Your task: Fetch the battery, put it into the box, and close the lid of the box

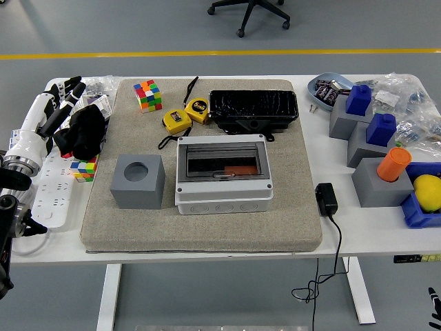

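1. grey plastic is making up the box (222,196), which is sitting mid-mat on the bench (365,231). its dark clear lid (222,163) is lying flat across the top, and something orange is showing faintly through it.
2. the battery (329,90) is, by judgement only, one of the small dark pieces lying in the blue dish (312,87) at the far right of the bench, well apart from the box and beyond its far right corner. they are too small for their long axis to be told.
3. the left robot hand (60,103) is hovering at the far left edge with its fingers stretched out straight and grasping nothing, pointing toward the far side, just beside a black bundle (84,132).
4. from that hand the dish is lying clear across the bench to the right, with the beige mat (138,227), the box and a long black wrapped pack (253,109) standing between.
5. only a dark sliver of the right robot hand (434,303) is peeking in at the lower right corner, and whether it is clenched cannot be told. the right side is looking nearer to the dish, so the fetch is likely suiting that arm.
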Motion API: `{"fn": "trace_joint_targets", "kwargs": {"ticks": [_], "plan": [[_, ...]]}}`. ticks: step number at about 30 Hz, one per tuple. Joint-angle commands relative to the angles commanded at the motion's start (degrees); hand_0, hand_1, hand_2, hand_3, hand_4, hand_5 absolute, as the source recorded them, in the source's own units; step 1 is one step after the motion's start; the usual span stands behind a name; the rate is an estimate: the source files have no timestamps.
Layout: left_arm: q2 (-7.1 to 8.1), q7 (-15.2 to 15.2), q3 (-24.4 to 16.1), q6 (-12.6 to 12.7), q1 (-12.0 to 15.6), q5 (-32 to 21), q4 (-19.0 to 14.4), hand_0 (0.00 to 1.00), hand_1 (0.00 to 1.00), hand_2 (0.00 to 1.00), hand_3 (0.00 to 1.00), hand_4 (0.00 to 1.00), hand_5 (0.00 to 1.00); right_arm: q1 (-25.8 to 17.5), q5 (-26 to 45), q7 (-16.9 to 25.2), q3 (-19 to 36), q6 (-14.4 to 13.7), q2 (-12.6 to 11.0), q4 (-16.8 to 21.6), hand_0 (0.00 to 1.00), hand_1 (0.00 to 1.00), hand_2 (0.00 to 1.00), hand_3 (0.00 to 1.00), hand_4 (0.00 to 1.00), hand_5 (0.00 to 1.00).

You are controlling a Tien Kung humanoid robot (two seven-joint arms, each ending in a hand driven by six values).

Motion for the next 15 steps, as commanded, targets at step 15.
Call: {"fn": "trace_joint_targets", "kwargs": {"ticks": [15], "plan": [[0.37,0.23,0.66,-0.53,-0.4,-0.16,0.99,0.883,0.877,0.838,0.828,0.998,0.865,0.38,2.21,0.19,-1.93,-0.4,-0.38,0.0,0.864,0.84,0.832,0.871,0.998,0.998]]}}
